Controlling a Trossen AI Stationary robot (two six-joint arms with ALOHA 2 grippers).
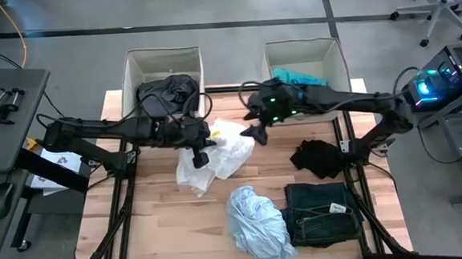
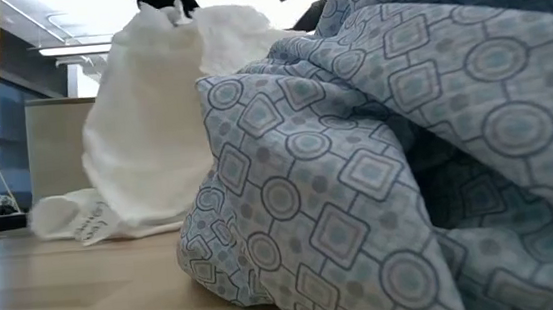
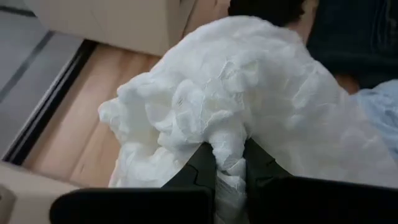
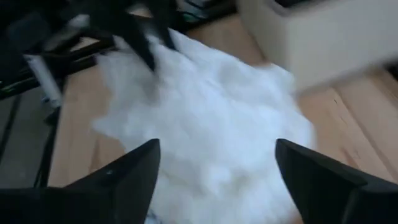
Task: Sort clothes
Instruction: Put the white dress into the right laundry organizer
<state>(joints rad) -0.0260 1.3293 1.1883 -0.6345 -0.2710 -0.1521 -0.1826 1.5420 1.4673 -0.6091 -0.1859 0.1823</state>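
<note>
A white garment (image 1: 220, 153) is held up over the table's middle, between two beige bins. My left gripper (image 1: 200, 150) is shut on it; its own view shows the fingers (image 3: 202, 167) around a bunch of the cloth. My right gripper (image 1: 255, 132) is open just over the garment's far right edge, with the white cloth (image 4: 211, 124) below its spread fingers. A pale blue patterned garment (image 1: 257, 220) lies near the front, and fills the low view (image 2: 398, 164). Dark denim (image 1: 320, 212) and a black garment (image 1: 317, 158) lie on the right. My left gripper pinches a gathered fold of the white garment (image 3: 227, 148) between its two fingers, near the garment's left side. How many layers it holds, I cannot tell. The cloth (image 2: 156, 95) hangs from the fingers, and its lower edge (image 2: 71, 218) rests on the table.
The left bin (image 1: 131, 71) holds dark garments (image 1: 168, 93). The right bin (image 1: 335, 59) holds a teal garment (image 1: 302, 77). Bare wood shows at the table's near left (image 1: 156, 222). Dark frame rails run along the table's sides.
</note>
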